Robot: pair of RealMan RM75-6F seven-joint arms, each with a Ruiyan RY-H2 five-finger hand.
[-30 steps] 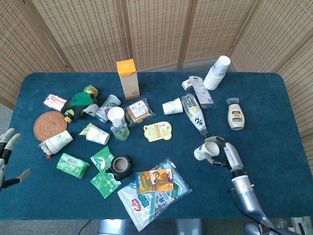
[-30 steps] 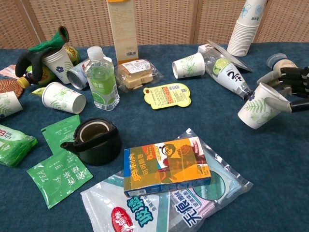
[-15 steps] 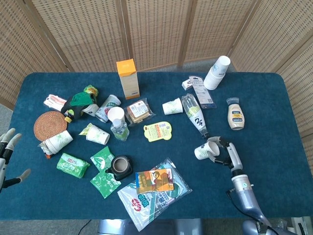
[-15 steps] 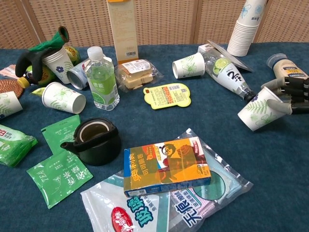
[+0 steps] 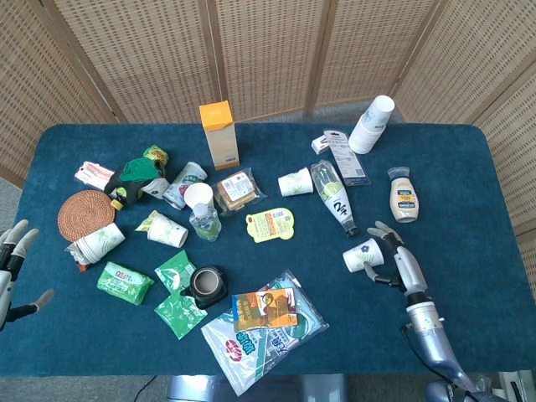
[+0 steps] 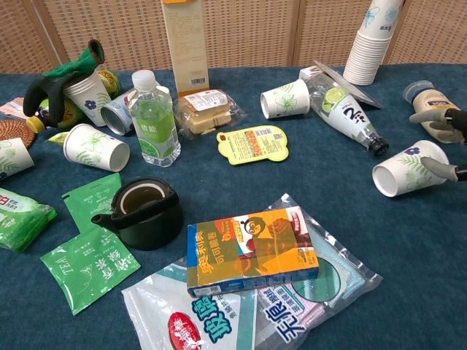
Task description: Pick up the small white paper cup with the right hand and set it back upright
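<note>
I see the paper cup (image 5: 363, 256) lying on its side on the blue table (image 5: 469, 193), mouth facing right, just below the cap end of the bottle (image 5: 333, 196). My right hand (image 5: 395, 261) sits right beside its mouth with fingers (image 6: 430, 116) spread apart and holding nothing; whether a fingertip touches the cup I cannot tell. My left hand (image 5: 12, 266) hangs off the table's left edge, fingers apart, empty. A mayonnaise bottle (image 5: 404, 195) lies near, above the right hand.

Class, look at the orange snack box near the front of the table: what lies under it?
The orange snack box lies on clear plastic packets with red and blue print. The parts of the packets beneath the box are covered and cannot be seen.
</note>
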